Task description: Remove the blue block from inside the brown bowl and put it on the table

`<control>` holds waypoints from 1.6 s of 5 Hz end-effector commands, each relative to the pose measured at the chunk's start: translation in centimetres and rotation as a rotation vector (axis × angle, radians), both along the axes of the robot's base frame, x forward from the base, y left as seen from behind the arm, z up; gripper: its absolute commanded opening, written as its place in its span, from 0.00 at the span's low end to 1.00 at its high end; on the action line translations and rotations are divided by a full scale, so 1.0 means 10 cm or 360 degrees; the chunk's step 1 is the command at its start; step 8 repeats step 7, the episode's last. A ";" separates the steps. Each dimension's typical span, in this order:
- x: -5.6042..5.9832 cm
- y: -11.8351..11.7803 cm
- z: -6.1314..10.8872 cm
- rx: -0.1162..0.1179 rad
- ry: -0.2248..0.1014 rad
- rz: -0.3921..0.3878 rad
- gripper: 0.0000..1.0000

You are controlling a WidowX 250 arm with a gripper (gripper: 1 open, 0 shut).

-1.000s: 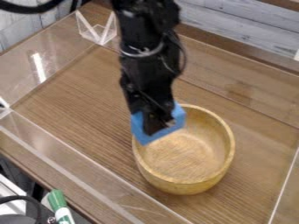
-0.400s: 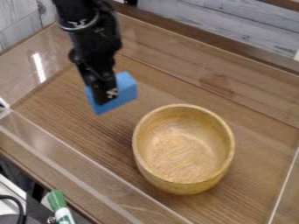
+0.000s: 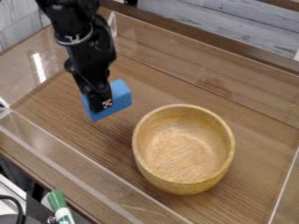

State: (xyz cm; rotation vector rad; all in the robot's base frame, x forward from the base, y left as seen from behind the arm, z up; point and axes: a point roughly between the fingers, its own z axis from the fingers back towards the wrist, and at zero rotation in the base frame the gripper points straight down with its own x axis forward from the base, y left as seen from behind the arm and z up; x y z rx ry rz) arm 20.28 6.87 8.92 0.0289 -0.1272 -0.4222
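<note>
The blue block (image 3: 108, 100) hangs tilted just left of the brown bowl (image 3: 184, 147), low over the table (image 3: 70, 131). My black gripper (image 3: 96, 99) points straight down and is shut on the blue block, its fingers pinching the block's left part. I cannot tell whether the block's bottom edge touches the wood. The bowl is empty, showing its pale inside, and stands apart from the block to the lower right.
Clear acrylic walls (image 3: 70, 188) edge the table on all sides. A green and white object (image 3: 56, 208) lies outside the front wall at the lower left.
The gripper carried the blue block up out of the bowl and leftward across the table. In the last half second it shifted slightly lower.
</note>
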 end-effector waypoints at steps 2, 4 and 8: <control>0.08 -0.01 -0.11 0.0070 -0.0036 -0.0038 0.00; 0.14 0.00 -0.21 0.0099 -0.0035 -0.0062 0.00; 0.16 0.01 -0.24 0.0113 -0.0023 -0.0087 0.00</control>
